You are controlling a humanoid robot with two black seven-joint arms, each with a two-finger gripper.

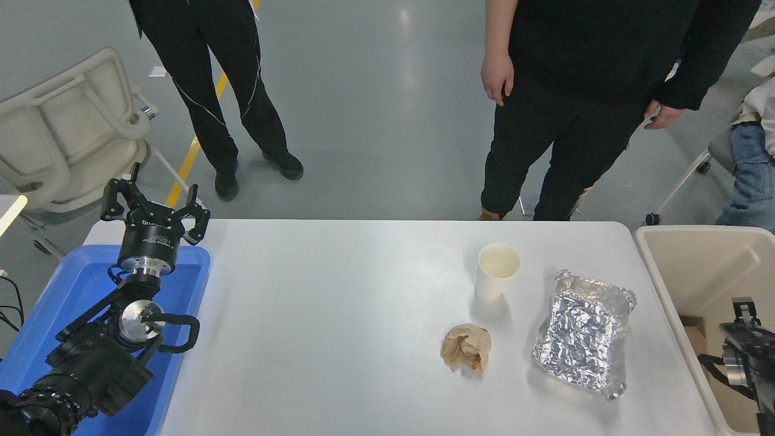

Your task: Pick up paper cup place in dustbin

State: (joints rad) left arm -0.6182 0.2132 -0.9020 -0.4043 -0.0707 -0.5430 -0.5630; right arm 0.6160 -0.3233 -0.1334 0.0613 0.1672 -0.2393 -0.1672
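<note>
Cup: The paper cup [497, 270] stands upright on the white table [339, 327], open end up, with nothing in it that can be seen.
Where it is: It is well apart from the right gripper [743, 312] and far off to the left of those fingers. A foil tray [584, 333] lies between them.
Bin: The dustbin [672, 266] sits off the right end of the table. The right gripper is over it.
Right fingers: Only a bit shows at the edge. I cannot tell if they are wide or narrow.
Left fingers: The left gripper [155, 206] is parked over a blue tray [60, 303], fingers spread wide and holding nothing.
How the cup feels: I think it is very light and thin. It would squash if pinched hard, and it could tip over from a bump.
Where to hold: Best on the side wall, one finger on each side, a little below the rim, with a soft squeeze.
Watch out: A brown paper ball [465, 347] lies just in front of the cup, near it but not touching.
</note>
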